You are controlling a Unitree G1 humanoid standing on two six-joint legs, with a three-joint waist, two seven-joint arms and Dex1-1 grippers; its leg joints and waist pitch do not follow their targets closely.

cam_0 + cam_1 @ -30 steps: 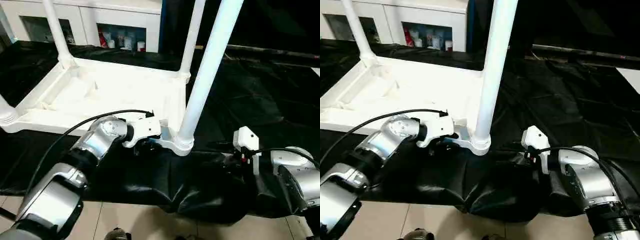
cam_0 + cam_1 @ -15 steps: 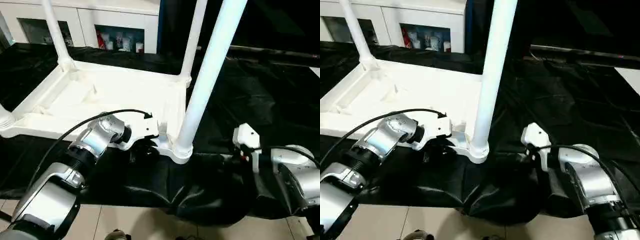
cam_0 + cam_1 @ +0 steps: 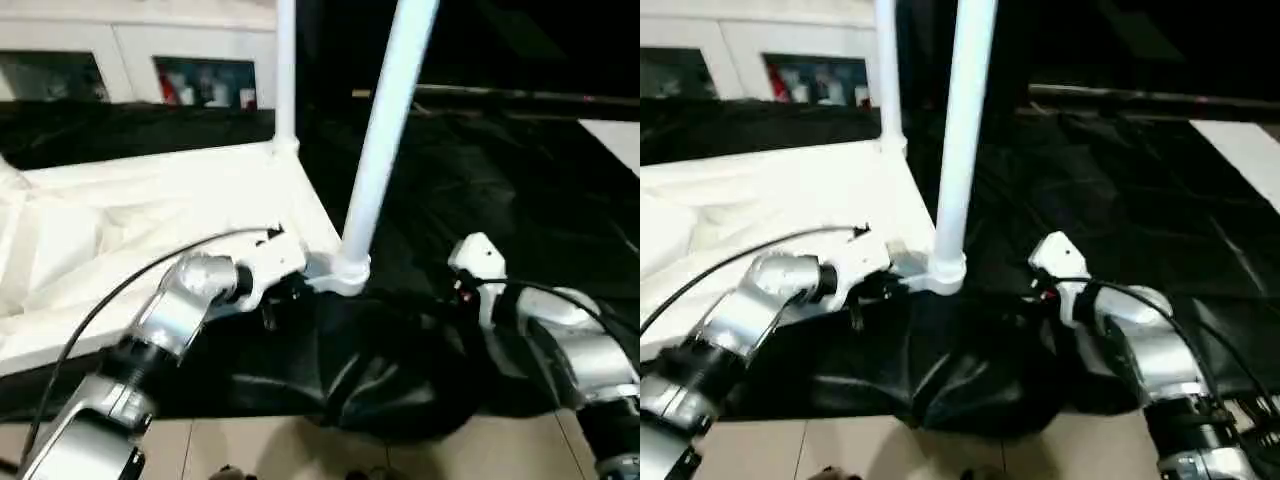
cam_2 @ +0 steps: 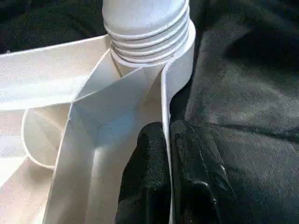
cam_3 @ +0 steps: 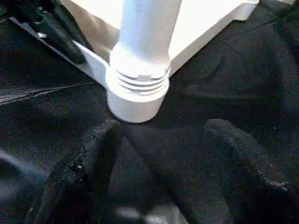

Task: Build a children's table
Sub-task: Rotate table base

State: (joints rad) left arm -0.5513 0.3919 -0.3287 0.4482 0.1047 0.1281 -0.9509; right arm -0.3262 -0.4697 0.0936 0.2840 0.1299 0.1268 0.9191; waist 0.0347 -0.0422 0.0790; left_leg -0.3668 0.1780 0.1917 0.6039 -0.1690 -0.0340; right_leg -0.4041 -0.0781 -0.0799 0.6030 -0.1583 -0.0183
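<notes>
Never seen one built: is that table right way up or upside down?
Upside down. The tabletop lies with its ribbed underside up on the black cloth, and the legs rise from its corner sockets.

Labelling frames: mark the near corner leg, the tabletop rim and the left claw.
near corner leg [image 3: 385,120], left eye view, mid shaft.
tabletop rim [image 4: 164,100], left wrist view, thin edge wall.
left claw [image 4: 167,140], left wrist view, between fingertips pinching the rim.

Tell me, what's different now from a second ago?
The left tool has closed on the tabletop's thin edge wall beside the near leg. The whole view has swung, so the camera moved. The right tool stays open, short of that leg's socket.
</notes>
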